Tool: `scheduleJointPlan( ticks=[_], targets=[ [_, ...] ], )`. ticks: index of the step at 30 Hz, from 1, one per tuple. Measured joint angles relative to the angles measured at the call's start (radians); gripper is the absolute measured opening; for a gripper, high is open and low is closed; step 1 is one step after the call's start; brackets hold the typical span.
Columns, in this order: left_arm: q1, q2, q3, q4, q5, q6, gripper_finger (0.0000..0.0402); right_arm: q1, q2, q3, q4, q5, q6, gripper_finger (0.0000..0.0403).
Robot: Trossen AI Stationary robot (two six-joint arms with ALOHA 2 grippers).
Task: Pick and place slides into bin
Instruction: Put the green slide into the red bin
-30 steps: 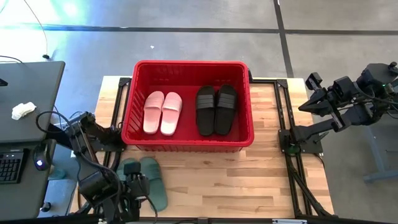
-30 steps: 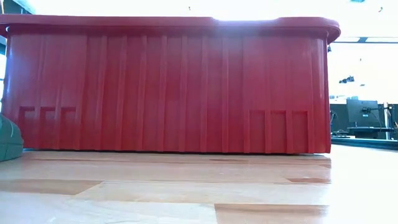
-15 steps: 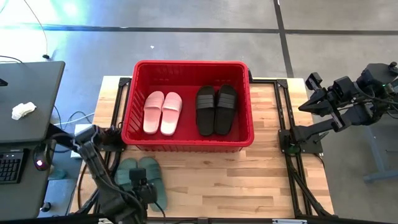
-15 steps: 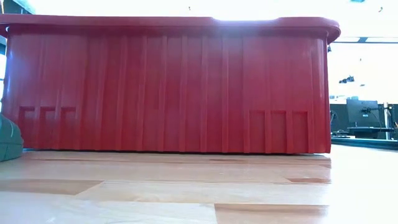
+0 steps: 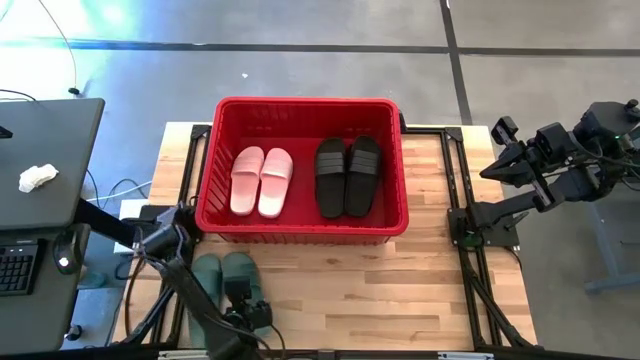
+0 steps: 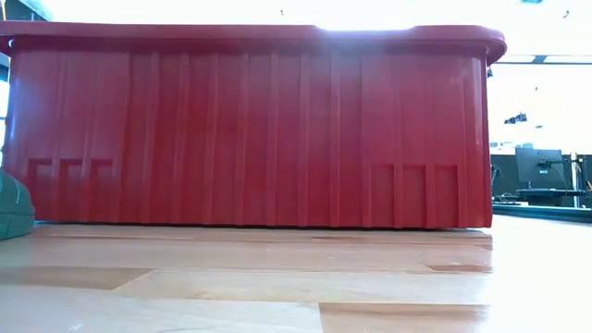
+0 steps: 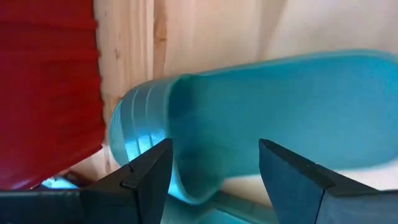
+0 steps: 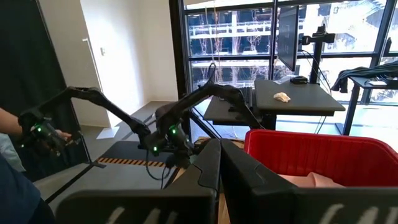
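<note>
The left gripper [image 5: 245, 312] hangs over the sage green pair [image 5: 228, 281] on the table [image 5: 400, 290] just in front of the red bin [image 5: 300, 232], its fingers [image 7: 149, 174] parted and empty, spread along one slide's length. A sound grasp likely requires lowering squarely so both pads meet the slide together, then lifting clear of the rim. The pink pair [image 5: 262, 181] and black pair [image 5: 348, 176] lie in the bin; the right gripper [image 5: 500, 150] waits closed beyond the table's right edge.

No readable text, labels, brands or nos. anywhere (bin [image 5: 300, 225], slides [image 5: 262, 180] and counter [image 5: 400, 290] all plain).
</note>
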Motion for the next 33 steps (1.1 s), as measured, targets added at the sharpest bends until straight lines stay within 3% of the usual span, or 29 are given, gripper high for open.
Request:
scheduleJointPlan(
  ticks=[9, 23, 33],
  targets=[
    [0.053, 0.070, 0.000, -0.001, 0.044, -0.028, 0.0220, 0.000, 0.000, 0.000, 0.000, 0.000, 0.000, 0.0000],
    [0.130, 0.075, -0.010, 0.002, 0.107, -0.023, 0.0220, 0.000, 0.000, 0.000, 0.000, 0.000, 0.000, 0.0000],
    [0.137, 0.074, -0.133, -0.001, 0.275, -0.081, 0.0220, 0.000, 0.000, 0.000, 0.000, 0.000, 0.000, 0.0000]
  ],
)
